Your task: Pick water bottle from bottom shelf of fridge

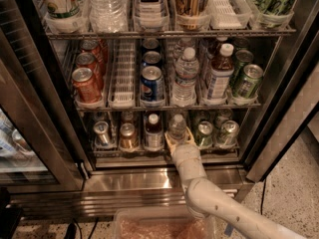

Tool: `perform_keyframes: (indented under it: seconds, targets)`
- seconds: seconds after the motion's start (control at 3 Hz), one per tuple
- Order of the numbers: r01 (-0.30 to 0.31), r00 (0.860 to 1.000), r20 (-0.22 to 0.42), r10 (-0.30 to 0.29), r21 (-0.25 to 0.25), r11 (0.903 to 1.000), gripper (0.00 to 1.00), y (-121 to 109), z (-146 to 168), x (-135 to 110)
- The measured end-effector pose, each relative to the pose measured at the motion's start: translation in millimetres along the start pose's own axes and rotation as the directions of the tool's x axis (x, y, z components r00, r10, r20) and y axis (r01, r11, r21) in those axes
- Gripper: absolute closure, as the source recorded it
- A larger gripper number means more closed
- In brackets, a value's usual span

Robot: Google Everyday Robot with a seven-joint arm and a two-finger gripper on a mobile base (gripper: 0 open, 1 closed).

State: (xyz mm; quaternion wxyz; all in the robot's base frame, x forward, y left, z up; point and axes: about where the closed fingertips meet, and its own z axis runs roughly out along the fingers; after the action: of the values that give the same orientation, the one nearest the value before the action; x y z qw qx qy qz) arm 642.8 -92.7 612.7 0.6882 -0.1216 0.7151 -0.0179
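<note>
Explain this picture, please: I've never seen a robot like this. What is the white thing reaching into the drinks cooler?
The white tube is the robot's single arm, and its tip is the gripper, the part that grasps. One camera looks down into the fridge; where it is mounted is unknown. The gripper is at the bottom shelf, right against the lower part of the water bottle, a small clear bottle with a white cap. Beside it stand a dark bottle and several cans. The gripper has just closed around the bottle.
</note>
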Motion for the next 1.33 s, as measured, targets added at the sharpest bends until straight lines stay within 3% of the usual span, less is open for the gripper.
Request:
perform_keyframes:
  seconds: [0.67, 1.0, 1.33]
  targets:
    - [-0.093, 0.993, 0.067, 0.093, -0.008, 0.9957, 1.00, -16.4, -20.0, -35.7]
    - [-0.097, 0.992, 0.085, 0.096, 0.008, 0.9953, 1.00, -30.6, -35.6, -42.7]
    - [-0.047, 0.998, 0.050, 0.048, -0.005, 0.9989, 1.00, -39.6, -56.3, -36.4]
